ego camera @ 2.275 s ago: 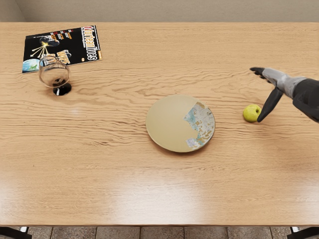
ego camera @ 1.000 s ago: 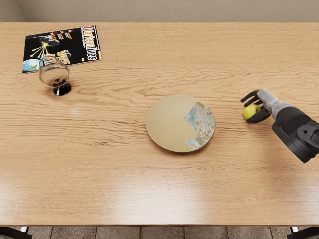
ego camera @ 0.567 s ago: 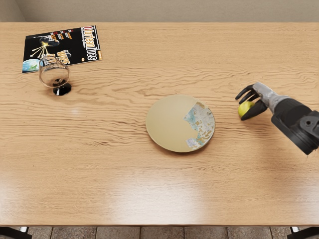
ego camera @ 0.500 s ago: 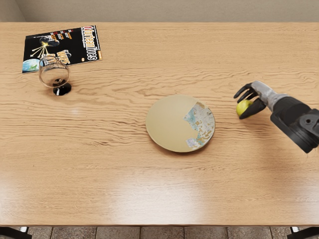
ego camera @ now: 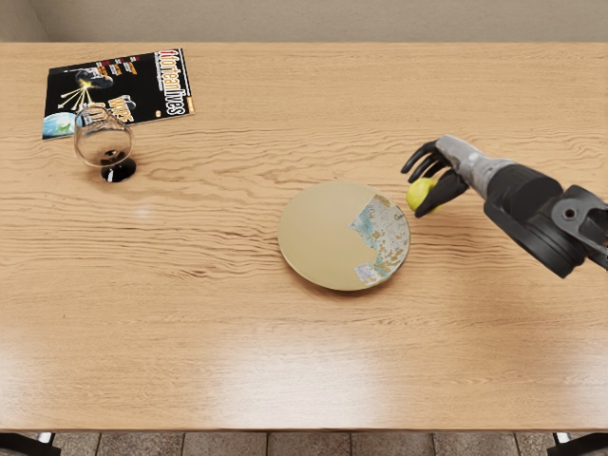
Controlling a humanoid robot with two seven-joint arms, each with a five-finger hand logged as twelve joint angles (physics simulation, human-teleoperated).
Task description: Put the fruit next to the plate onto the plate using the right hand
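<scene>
- Right hand [ego camera: 437, 173] curled tight around the yellow-green fruit [ego camera: 416, 194], just beside the plate [ego camera: 318, 233].
- Fruit likely light, firm, smooth — prone to roll; cup it across its middle.

We see our right hand [ego camera: 435, 174]: five slim fingers [ego camera: 418, 159] in glossy black, each built of short jointed segments. Behind them, the back of the hand and the wrist [ego camera: 472, 166] are a lighter metallic grey, narrow and tapered. Behind the wrist, the forearm [ego camera: 522, 201] swells into a thick, rounded, dark-grey casing. Farthest from the hand, a paler grey ring [ego camera: 578, 204] marks a joint, with black housing beyond.
</scene>
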